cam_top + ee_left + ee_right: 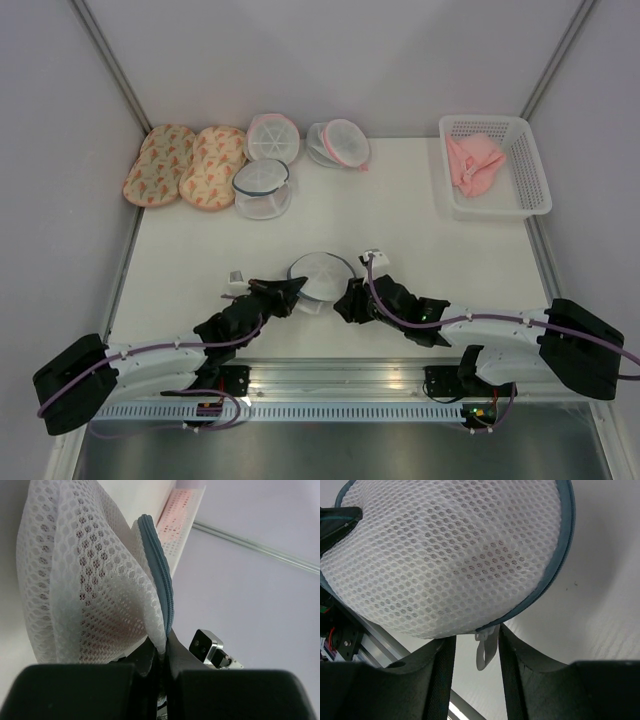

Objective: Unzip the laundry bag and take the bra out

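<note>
— White counter (pixel 400 230): containers?
— Far-right white plastic basket (pixel 532 195) holds pink cloth (pixel 474 165). Round white mesh laundry bag (pixel 322 270) sits near centre, zip pull (pixel 486 652) pointing near-right.
— Jaws?
— Left jaws clench its rim; right jaws released around that pull.

no readable text, label, brand, number or sign in any view. laundry bag (pixel 322 272): plain mesh only. peach pads (pixel 185 165): printed pattern, no lettering.

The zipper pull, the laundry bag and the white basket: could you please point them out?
zipper pull (pixel 486 652), right wrist view, on the white hanging tab.
laundry bag (pixel 455 555), right wrist view, on the mesh dome.
basket (pixel 535 180), top view, on its right wall.
</note>
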Robot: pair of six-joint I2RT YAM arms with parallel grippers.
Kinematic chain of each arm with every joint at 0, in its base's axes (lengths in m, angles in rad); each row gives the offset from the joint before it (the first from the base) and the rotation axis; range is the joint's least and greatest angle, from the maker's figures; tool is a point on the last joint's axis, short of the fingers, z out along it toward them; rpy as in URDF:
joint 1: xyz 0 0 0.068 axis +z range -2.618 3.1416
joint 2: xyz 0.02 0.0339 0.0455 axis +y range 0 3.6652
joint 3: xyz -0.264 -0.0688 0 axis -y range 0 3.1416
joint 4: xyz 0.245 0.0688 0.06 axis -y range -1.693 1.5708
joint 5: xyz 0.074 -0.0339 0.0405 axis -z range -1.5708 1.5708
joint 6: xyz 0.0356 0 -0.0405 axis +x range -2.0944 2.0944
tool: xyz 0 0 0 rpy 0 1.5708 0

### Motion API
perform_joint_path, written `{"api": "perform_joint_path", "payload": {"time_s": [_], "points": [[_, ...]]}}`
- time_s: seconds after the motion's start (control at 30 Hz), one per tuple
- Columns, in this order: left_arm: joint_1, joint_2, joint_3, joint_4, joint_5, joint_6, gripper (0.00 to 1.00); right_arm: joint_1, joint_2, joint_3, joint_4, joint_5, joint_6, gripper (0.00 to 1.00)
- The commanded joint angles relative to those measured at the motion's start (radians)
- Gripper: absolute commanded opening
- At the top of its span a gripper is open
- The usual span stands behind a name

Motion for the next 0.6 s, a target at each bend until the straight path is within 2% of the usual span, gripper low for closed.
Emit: {"api": "perform_joint_path", "payload": {"time_s": [0.0,0.2,0.27,0.33,0.4,0.57], "points": [[0.013,-0.034,-0.087,0.022,0.043,-0.025,0.02,-0.009,-0.044,0.035,0.007,0.036,-0.033,0.44],[0.053,-0.108,-0.128,-0.02,0.13,0.053,0.02,-0.015,-0.098,0.06,-0.116,0.095,-0.061,0.34],[0.071,-0.143,-0.154,-0.052,0.159,0.089,0.02,-0.016,-0.125,0.068,-0.169,0.12,-0.065,0.23],[0.085,-0.201,-0.165,-0.114,0.184,0.11,0.02,-0.015,-0.147,0.075,-0.202,0.138,-0.071,0.08],[0.1,-0.249,-0.17,-0.165,0.207,0.151,0.02,-0.016,-0.167,0.088,-0.259,0.155,-0.076,0.0],[0.154,-0.401,-0.183,-0.306,0.27,0.257,0.02,-0.019,-0.197,0.112,-0.358,0.186,-0.088,0.01]]}}
